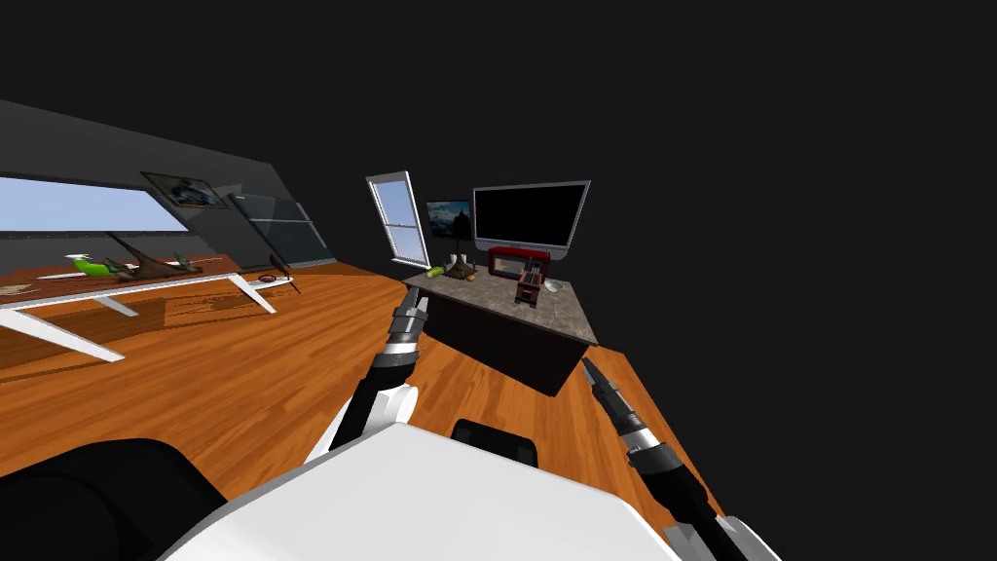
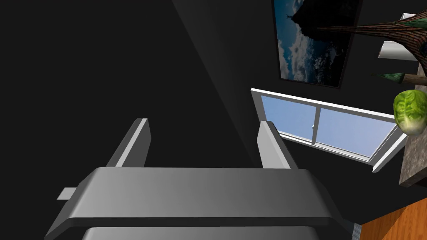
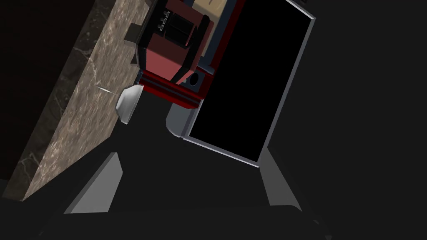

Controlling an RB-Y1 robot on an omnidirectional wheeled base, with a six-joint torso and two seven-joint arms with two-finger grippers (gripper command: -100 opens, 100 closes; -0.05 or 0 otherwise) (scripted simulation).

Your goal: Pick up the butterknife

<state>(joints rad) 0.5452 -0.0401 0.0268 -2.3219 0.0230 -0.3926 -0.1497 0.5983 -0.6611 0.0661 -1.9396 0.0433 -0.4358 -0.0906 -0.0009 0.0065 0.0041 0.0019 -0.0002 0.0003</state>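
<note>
Though the butterknife (image 3: 104, 88) is a faint thin sliver, it lies on the stone counter (image 3: 71, 125) near a white bowl (image 3: 127, 104), well beyond the right gripper (image 3: 192, 183), fingers spread, left gripper (image 2: 202, 141) also spread.

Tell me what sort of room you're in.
Most likely a kitchen in a house: a stone-topped counter carries a red coffee machine, a red microwave and a head of lettuce, with wooden flooring around it.
</note>
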